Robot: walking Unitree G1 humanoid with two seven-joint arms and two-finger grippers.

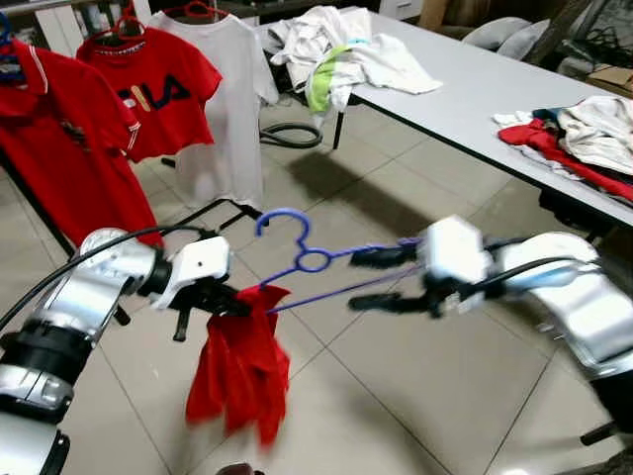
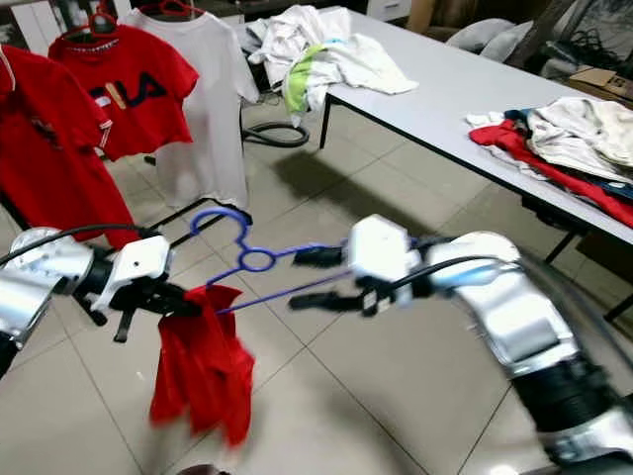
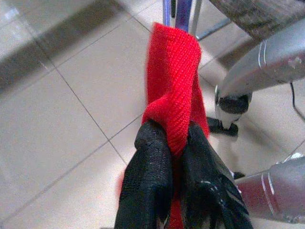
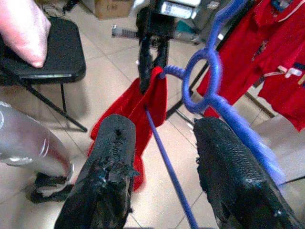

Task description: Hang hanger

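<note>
The blue hanger (image 1: 315, 259) is suspended in mid-air between the two arms, above the tiled floor (image 1: 396, 396) and short of the clothes rack (image 1: 59, 223) that carries the red shirts (image 1: 148, 89) and the white T-shirt (image 1: 232, 99).

Risk 1: the red garment (image 1: 240, 371) is bunched at one end of the hanger and hangs mostly unsupported. If the left hold loosens, it is likely to slide off onto the floor.

Risk 2: the hanger is thin and tilted. A twist between the two arms could swing the hook (image 1: 282, 220) away from the rail and cause a missed hang.

Risk 3: the loose cloth could catch on the rack base during approach.

Left gripper (image 3: 174, 143): fingers together, clamped on a fold of the red garment at the end of the hanger.

Right gripper (image 4: 164, 157): fingers (image 4: 107, 157) apart. The upper arm of the hanger lies along the outer side of one finger; the lower bar passes between the two fingers. The hanger is braced rather than pinched.

A grey surface (image 1: 475, 89) carrying more clothes stands well apart to the right.
</note>
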